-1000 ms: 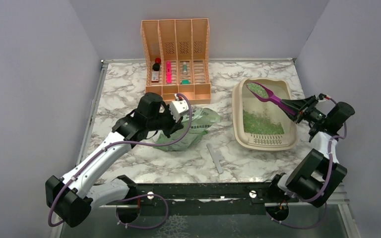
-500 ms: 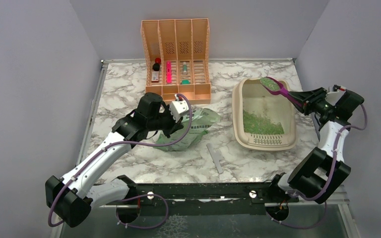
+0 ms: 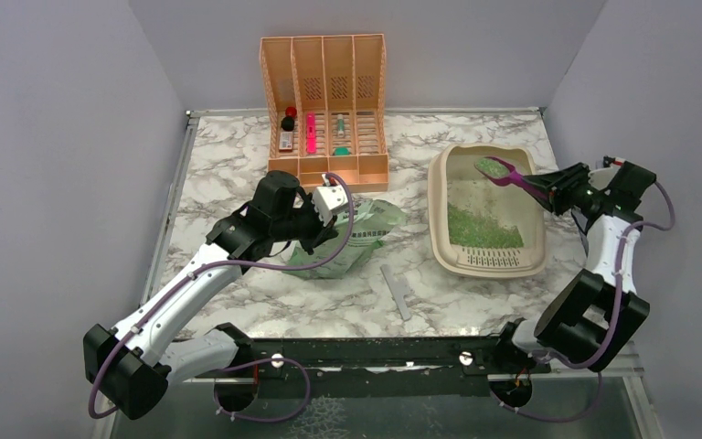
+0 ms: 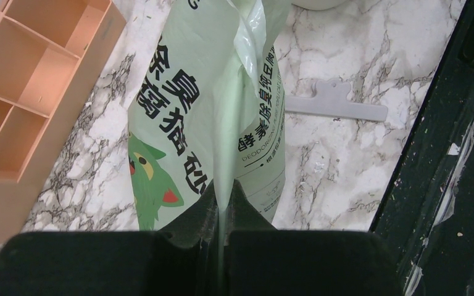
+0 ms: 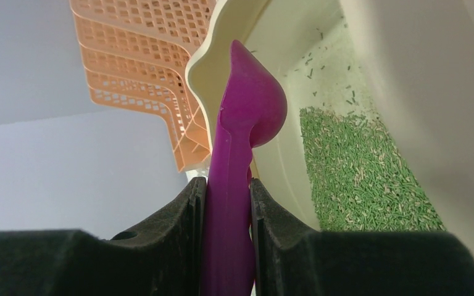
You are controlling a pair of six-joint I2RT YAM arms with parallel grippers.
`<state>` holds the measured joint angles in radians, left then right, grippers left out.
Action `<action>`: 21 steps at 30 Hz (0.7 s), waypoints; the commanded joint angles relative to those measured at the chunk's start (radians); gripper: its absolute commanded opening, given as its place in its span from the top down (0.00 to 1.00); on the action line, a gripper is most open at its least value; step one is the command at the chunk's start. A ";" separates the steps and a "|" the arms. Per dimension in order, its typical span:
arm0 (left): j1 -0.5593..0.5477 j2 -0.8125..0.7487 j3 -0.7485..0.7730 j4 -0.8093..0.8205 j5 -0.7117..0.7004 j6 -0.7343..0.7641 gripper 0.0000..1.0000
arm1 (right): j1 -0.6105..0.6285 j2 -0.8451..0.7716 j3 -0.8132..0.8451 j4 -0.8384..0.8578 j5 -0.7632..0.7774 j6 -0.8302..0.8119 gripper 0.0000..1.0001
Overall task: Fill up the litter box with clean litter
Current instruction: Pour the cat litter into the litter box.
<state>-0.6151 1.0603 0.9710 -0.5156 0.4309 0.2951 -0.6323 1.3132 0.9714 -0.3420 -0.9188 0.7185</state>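
Observation:
The beige litter box sits at the right of the table, with clean litter as a green layer over its near half. My right gripper hangs over the box's right rim, shut on the handle of a purple scoop whose bowl holds green granules above the box's far end. In the right wrist view the scoop stands between my right gripper's jaws, above the litter. My left gripper is shut on a fold of the pale green litter bag, and the left wrist view shows the bag pinched in that gripper.
A peach slatted organizer with small items stands at the back centre, just behind the bag. A grey flat strip lies on the marble between bag and box. Grey walls close in on both sides.
My right arm has moved toward the back with the scoop. Its bowl moved from the box's far left toward the far right, rose, then dipped slightly. The left arm stayed still.

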 commanded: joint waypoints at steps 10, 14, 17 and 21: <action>-0.006 -0.039 0.034 0.073 0.081 -0.014 1.00 | 0.133 0.022 0.062 -0.008 0.157 -0.005 0.99; -0.006 -0.036 0.037 0.069 0.083 -0.014 1.00 | 0.133 0.008 0.048 -0.009 0.190 -0.001 0.99; -0.006 -0.037 0.039 0.068 0.083 -0.017 1.00 | 0.133 -0.001 0.035 -0.005 0.220 0.014 0.99; -0.006 -0.039 0.040 0.063 0.083 -0.018 1.00 | 0.131 -0.018 0.029 -0.005 0.262 0.019 0.99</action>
<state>-0.6151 1.0546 0.9710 -0.5220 0.4305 0.2924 -0.4976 1.3346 1.0035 -0.3538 -0.7181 0.7197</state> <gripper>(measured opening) 0.021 0.316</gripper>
